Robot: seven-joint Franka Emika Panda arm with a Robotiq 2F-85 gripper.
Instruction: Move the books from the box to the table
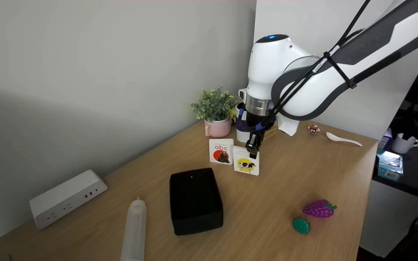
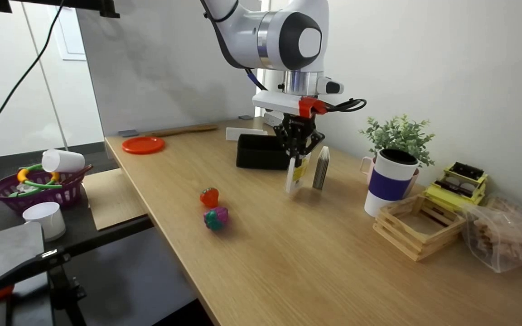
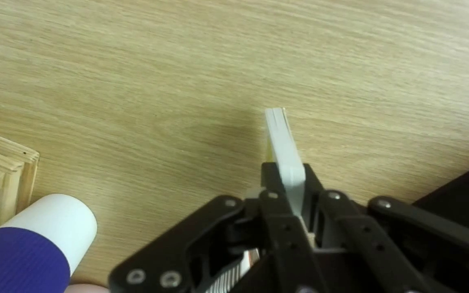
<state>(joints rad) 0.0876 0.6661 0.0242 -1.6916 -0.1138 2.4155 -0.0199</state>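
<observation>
Setting down the cow book (image 1: 245, 165) looks to be the step in hand. In the wrist view the claw (image 3: 291, 175) is clenched on that book by its upper edge, pressing both covers; the book is upright near the bench's (image 1: 274, 195) wall-side edge. Whether its foot touches the wood I cannot tell.

To do it well: ease down until the lower edge sits flat, keep the covers plumb, loosen the grip slowly, watch for tipping, then lift straight up. The abc book (image 1: 221, 151) stands upright on the bench just beside it, so a sideways drift could knock it over. No book shows in the box (image 1: 199, 224), which sits farther out from that edge, so this may well be the last one to place.

As for writing, "abc" reads in red lower-case above a bear (image 1: 223, 157); the small line over it is too fine to read. The pale lines above the cow picture are illegible too. Past the bench's outer edge, a carton (image 1: 389, 164) carries a barcode-like label (image 1: 391, 175), too small to make out.
</observation>
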